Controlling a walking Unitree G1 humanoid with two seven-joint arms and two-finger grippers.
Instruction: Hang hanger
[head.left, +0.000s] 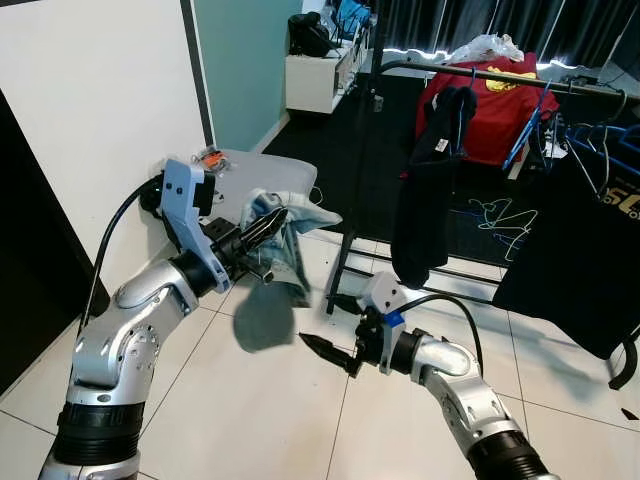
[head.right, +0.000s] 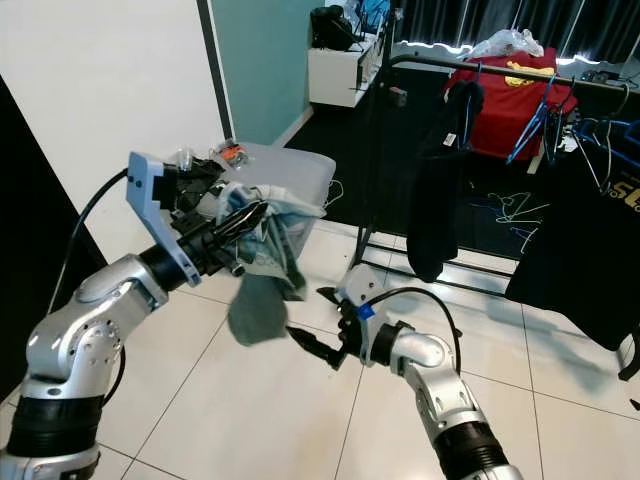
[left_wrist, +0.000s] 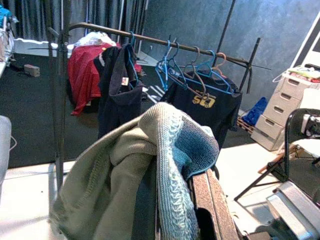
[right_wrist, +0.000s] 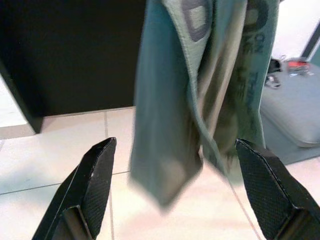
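Right gripper (head.left: 322, 347): lowest and nearest, held low over the tiled floor (head.left: 250, 420), its 2 black fingers (right_wrist: 90, 185) spread wide with nothing between them; the hanging garment tail fell just ahead of the open jaws, apparently so it could be steadied or taken

Left gripper (head.right: 240, 226): raised at chest height, jaws closed on a grey-green and pale blue knitted garment (head.left: 280, 255), which draped over and below the fingertips; whether a hanger sat inside the cloth could not be told

Clothes rail (head.left: 500, 72): beyond both sets of jaws, well apart from the held garment; carried a dark garment (head.left: 425, 190), a black printed shirt (left_wrist: 205, 102) and several blue hangers (left_wrist: 195, 75), with a red item (head.left: 500, 110) behind

Grey cushioned seat (head.right: 285, 170): just behind the left jaws, against the white wall (head.left: 90, 120)

Judgement: garment lifted clear for carrying; the reach to the rail, and the hanging itself, not yet done
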